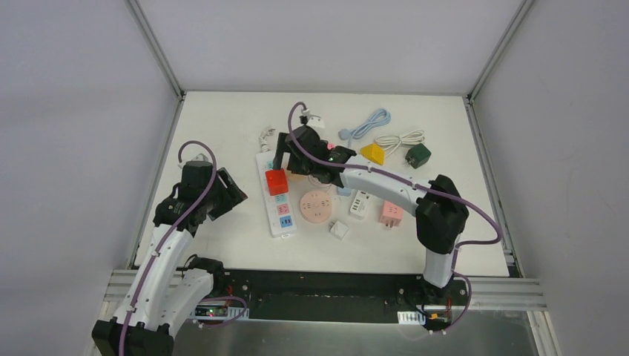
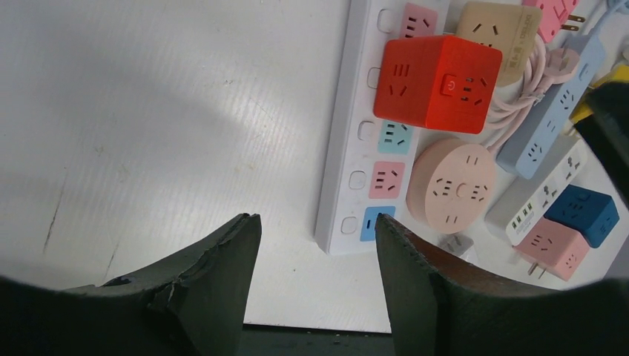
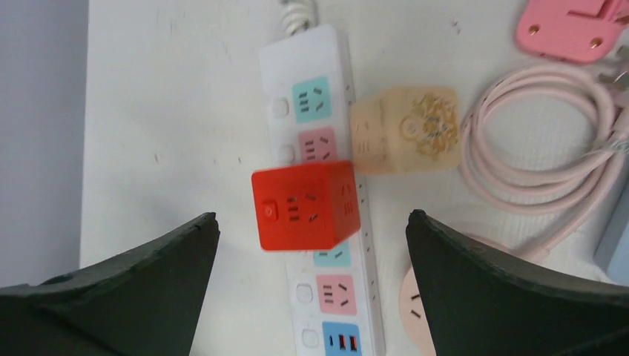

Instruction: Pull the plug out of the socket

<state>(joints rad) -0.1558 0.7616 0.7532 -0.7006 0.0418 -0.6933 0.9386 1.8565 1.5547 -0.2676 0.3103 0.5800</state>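
**Red cube plug sits on the strip, both grippers empty**

The red cube plug (image 3: 305, 205) sits on the white power strip (image 1: 275, 219), around the middle of its row of coloured outlets. Two outlets show beyond it toward the cord end of the strip, and more show on its near side. In the right wrist view the cube looks a little skewed against the strip and slightly blurred. Whether its pins are fully seated in the outlet cannot be told from these views.

The right gripper (image 3: 311, 216) hangs over the strip with its jaws spread wide. One finger shows on each side of the cube, neither touches it, and nothing is held between them. From overhead, the right arm reaches in from the right across the scattered adapters, its wrist just beyond the cube.

The left gripper (image 2: 317, 219) is off to the left of the strip, over bare table (image 1: 222, 133). Its jaws stand partly apart and grip nothing. Its camera looks toward the near end of the strip, where the last blue outlet shows just past the right fingertip.

A beige adapter (image 3: 404, 130) lies just beside the strip, next to the cube. Right of it lies a coiled pink cable (image 3: 519, 148). A round pink socket (image 2: 452, 185) lies near the strip's near end.
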